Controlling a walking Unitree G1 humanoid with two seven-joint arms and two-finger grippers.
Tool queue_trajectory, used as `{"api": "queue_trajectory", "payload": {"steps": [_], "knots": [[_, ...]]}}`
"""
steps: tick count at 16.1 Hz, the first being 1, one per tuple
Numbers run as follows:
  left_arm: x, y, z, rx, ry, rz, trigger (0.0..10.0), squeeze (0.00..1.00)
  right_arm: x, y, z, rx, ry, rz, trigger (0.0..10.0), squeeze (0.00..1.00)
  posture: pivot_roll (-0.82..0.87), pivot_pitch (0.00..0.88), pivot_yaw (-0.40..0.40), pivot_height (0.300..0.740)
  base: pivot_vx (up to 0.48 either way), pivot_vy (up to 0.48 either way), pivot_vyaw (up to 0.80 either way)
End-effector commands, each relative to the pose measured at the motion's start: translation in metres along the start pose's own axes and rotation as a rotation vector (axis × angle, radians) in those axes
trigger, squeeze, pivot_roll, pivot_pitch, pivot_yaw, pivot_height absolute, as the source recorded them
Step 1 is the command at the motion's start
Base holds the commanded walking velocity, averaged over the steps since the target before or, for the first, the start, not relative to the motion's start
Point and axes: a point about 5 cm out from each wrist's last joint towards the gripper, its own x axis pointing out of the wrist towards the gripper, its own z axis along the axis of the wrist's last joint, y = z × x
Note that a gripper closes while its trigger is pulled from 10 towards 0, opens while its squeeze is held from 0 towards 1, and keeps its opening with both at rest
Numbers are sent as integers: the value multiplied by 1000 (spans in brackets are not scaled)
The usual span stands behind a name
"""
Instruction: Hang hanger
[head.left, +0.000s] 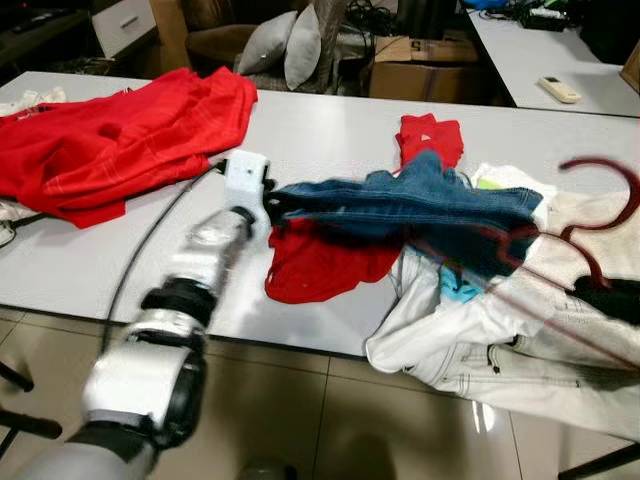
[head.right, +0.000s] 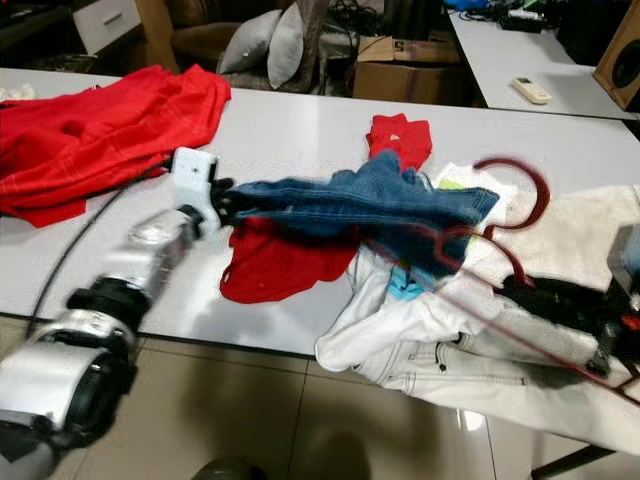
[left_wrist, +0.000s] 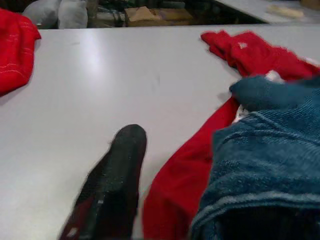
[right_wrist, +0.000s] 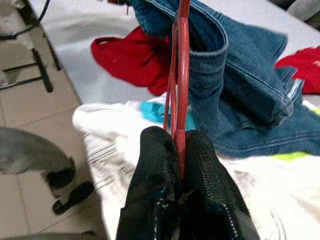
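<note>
Right gripper (right_wrist: 180, 150) is clamped hard on the red hanger (right_wrist: 179, 75) — its frame is in front of the blue jeans (head.left: 420, 205) above the white table (head.left: 330, 130); left gripper (head.left: 272, 207) is open, with only one finger in the jeans' end, over a red garment (head.left: 320, 262) and white clothes (head.left: 480, 340).

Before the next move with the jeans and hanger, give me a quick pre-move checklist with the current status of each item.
1. Right tool shut on red hanger: ok.
2. Left tool holding blue jeans by one end: not yet, open with only one finger in it.
3. Jeans draped over the hanger: not yet.
4. Jeans lifted off the white garment and red top: no, far end still on the white garment.
5. Hanger hook free of cloth: ok.
</note>
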Motion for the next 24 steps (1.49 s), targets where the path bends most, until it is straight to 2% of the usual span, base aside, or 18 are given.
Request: {"api": "queue_trajectory", "payload": {"steps": [1,3,4,5,6,7,8,9,11,13,14,15,16,18,19,21,22,24], "knots": [[0,1,3,33,25,-46,10000,1000,-3,5,13,-34,-38,40,10000,0,35,3,44,740,0,0,0],[0,2,8,-3,7,-54,10000,1000,0,11,14,-21,-54,98,10000,0,34,4,43,740,0,0,0],[3,1,25,-136,-72,-51,10000,1000,0,9,13,-9,-66,107,10000,0,32,6,36,740,0,0,0],[4,1,28,-158,-87,-54,10000,1000,-1,8,13,-7,-68,104,10000,0,32,6,36,740,0,0,0],[7,-3,45,-263,-152,-77,10000,1000,-2,5,16,14,-119,97,10000,0,40,7,29,740,0,0,0],[11,-2,64,-450,-231,-37,10000,1000,-4,1,21,45,-218,98,10000,0,43,5,27,740,0,0,0],[12,0,66,-509,-237,15,10000,1000,-6,-1,25,64,-283,103,10000,0,43,5,27,740,0,0,0],[14,-1,56,-425,-182,53,10000,1000,-9,-3,28,83,-345,99,10000,0,44,2,30,740,0,0,0],[15,-5,37,-355,-98,65,10000,1000,-10,-9,29,80,-375,38,10000,0,37,0,42,740,0,0,0],[13,-9,24,-259,-56,54,10000,1000,-6,-32,15,80,-280,-218,10000,0,31,0,54,740,0,0,0],[12,-9,28,-233,-79,21,10000,1000,-1,-33,5,71,-199,-244,10000,0,34,1,56,740,0,0,0],[12,-9,29,-222,-85,10,10000,1000,1,-32,2,62,-175,-243,10000,0,35,1,56,740,0,0,0],[9,-9,30,-162,-93,-53,10000,1000,9,-23,-6,43,-88,-199,10000,0,38,3,58,740,0,0,0],[2,-5,26,-41,-65,-98,10000,1000,14,0,-16,42,50,-29,10000,0,44,5,56,740,0,0,0],[0,-3,28,-41,-75,-88,10000,1000,13,6,-15,43,63,24,10000,0,44,6,55,740,0,0,0],[2,2,51,-194,-166,-44,10000,1000,1,4,5,35,-37,61,10000,0,42,5,54,740,0,0,0],[5,3,73,-303,-247,-6,10000,1000,-5,0,14,22,-91,55,10000,0,39,1,55,740,0,0,0],[8,2,96,-398,-320,15,10000,1000,-10,-3,18,10,-118,44,10000,0,38,0,55,740,0,0,0]]}}
